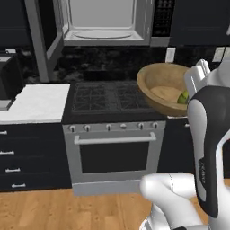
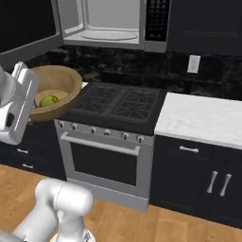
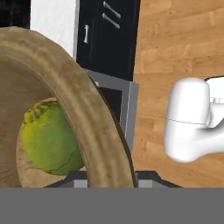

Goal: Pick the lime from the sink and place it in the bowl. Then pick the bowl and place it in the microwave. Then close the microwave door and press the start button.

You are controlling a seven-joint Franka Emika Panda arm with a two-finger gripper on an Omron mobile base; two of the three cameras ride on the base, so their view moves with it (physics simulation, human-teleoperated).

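**Carrying the loaded bowl up to the microwave**

I have the bowl [image 1: 164,87] held in the air by its rim, tilted, over the right edge of the stove [image 1: 110,98], with the lime [image 3: 50,138] sitting inside against the lower wall. The end effector [image 3: 107,181] is clenched on the bowl's rim; in the hand view the rim curves down between the fingertips. The microwave [image 1: 105,20] is above and behind the stove, its door [image 1: 45,38] swung open to the left, the turntable [image 2: 108,35] bare.

As I judge it, the job now is to lift and level. The tilt worries me: the lime could roll out if I swing fast, so I would level the bowl first, then raise it above the cavity's lower lip, and go in straight over the turntable. I would keep well to the right of the open door, and set the bowl down flat before letting go.
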